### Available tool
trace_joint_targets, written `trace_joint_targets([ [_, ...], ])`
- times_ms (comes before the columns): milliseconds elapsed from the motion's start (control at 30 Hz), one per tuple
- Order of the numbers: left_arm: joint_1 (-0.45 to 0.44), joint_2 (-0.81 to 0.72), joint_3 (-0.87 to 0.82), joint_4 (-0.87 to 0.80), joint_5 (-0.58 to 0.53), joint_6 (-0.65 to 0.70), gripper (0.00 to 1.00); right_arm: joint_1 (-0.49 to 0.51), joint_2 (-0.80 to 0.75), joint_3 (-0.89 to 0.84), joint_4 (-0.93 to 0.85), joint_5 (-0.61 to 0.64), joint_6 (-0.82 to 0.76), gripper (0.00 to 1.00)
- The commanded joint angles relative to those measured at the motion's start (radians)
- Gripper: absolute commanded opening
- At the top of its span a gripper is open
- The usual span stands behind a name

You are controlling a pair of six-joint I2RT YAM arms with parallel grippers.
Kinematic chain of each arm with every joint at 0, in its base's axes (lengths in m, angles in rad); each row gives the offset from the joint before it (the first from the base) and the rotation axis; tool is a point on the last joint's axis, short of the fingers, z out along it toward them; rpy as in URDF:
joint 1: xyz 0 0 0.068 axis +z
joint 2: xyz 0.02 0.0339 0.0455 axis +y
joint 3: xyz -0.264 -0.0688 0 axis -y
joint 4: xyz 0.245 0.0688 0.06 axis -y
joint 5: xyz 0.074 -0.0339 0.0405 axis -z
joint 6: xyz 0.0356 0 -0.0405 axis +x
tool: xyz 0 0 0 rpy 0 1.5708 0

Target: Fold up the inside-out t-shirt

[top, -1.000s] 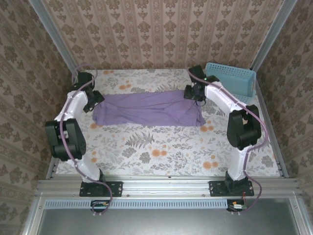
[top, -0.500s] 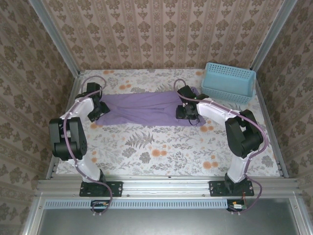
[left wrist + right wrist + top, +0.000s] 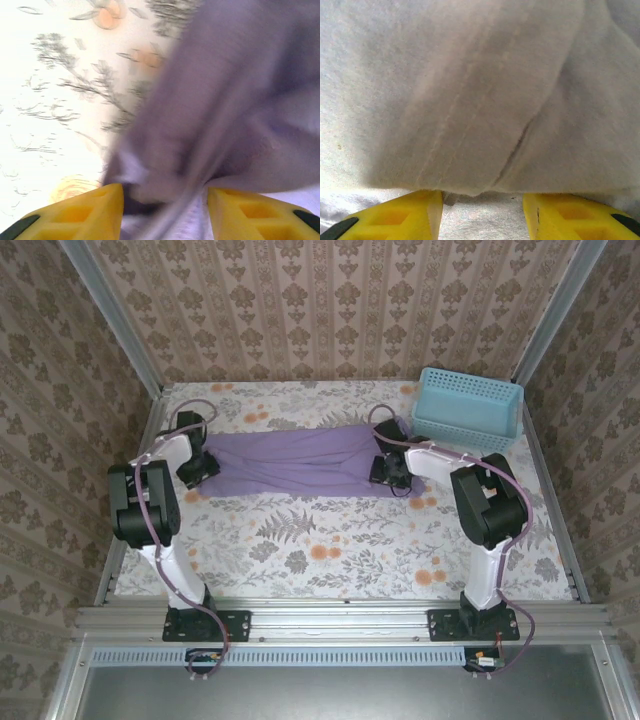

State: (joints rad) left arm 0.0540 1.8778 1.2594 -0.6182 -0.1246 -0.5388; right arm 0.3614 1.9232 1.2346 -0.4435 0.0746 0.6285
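Note:
The inside-out t-shirt lies as a long lavender band across the far half of the table. My left gripper is at its left end. In the left wrist view a bunched fold of the t-shirt runs down between the yellow fingers of the left gripper, which stand apart, with a dark gap beside the left one. My right gripper is low on the shirt's right end. In the right wrist view the right gripper is open, and a seamed cloth edge lies just past its tips.
A light blue basket stands at the far right corner, close to the shirt's right end. The floral tablecloth stretches bare between the shirt and the arm bases. Patterned walls close in the table on three sides.
The right gripper came from the shirt's far right corner toward me onto its near right part. The left gripper shifted nearer along the left end, and its jaws narrowed.

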Motion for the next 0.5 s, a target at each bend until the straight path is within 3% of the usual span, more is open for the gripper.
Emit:
trace_joint_targets([
  [0,0.049,-0.06,-0.044,-0.013,-0.018,-0.011,0.41,-0.047,-0.007,-0.073,-0.02,0.023,0.047,0.46],
  [267,0.053,-0.177,-0.114,0.024,-0.024,-0.01,0.32,-0.055,-0.03,-0.082,-0.013,0.024,0.05,0.43],
  [467,-0.118,-0.132,0.035,0.001,-0.061,0.106,0.58,-0.056,-0.051,-0.083,-0.029,0.05,0.027,0.44],
])
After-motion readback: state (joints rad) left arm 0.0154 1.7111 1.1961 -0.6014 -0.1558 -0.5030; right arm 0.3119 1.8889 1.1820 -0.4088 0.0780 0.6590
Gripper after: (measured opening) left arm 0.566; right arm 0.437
